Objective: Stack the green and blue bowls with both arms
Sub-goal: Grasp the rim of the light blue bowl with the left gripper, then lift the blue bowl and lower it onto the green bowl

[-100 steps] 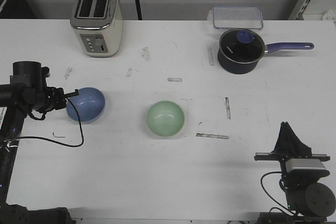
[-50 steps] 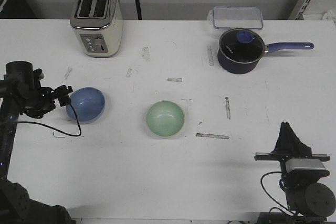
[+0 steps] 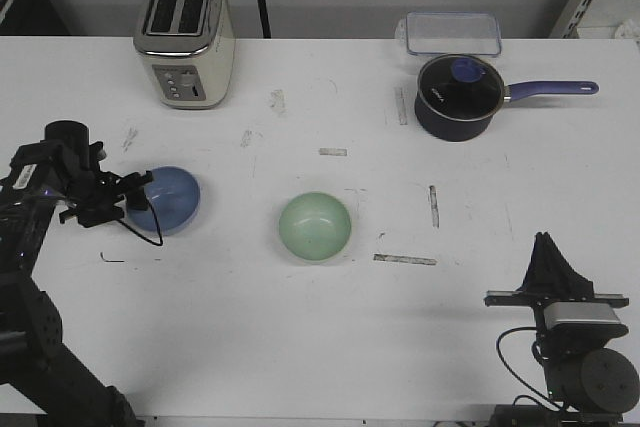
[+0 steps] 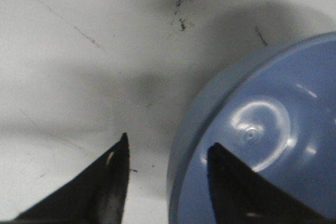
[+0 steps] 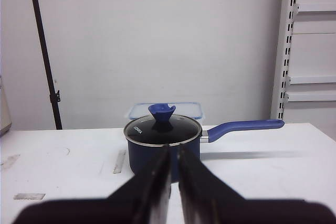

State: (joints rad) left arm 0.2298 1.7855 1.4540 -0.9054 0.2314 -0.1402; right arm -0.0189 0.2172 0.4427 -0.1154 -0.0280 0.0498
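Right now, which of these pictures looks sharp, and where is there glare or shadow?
Front view: evenly lit and sharp, faint shadows under the blue bowl and green bowl. Left wrist view: soft, a bright glare swirl on the blue bowl, broad grey shadow on the table. Right wrist view: the saucepan is crisp, the near fingers blurred.

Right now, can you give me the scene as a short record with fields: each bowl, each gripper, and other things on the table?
blue bowl: upright, table's left side
green bowl: upright, near the middle, empty, apart from the blue one
left gripper: open, straddling the blue bowl's rim
right gripper: shut, holds nothing, at the near right edge
stacking: not yet done
other things: toaster, pot with lid, clear box
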